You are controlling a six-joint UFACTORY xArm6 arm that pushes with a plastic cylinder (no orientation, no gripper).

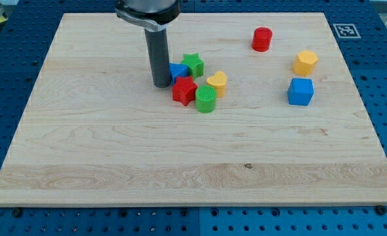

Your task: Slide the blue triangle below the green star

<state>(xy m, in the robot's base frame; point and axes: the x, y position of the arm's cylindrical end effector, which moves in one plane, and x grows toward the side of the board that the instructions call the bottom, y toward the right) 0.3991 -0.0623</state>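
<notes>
Mid-push, judging by the layout: my tip point(161, 84) pressed against the left side of the blue triangle point(178, 71), itself wedged in a tight cluster toward the back of the desk point(101, 151), just left of centre. Green star point(193, 63) touching the triangle's right, slightly farther back; red star point(184, 90) just in front; green cylinder point(206, 99) and yellow heart point(217, 82) to the right. Spot below the green star already crowded (red star and heart in the way). Next move likely a short nudge rightward and nearer, without dragging the star along. No claw on this rod, so nothing to report as clenched or released. No containers anywhere.
</notes>
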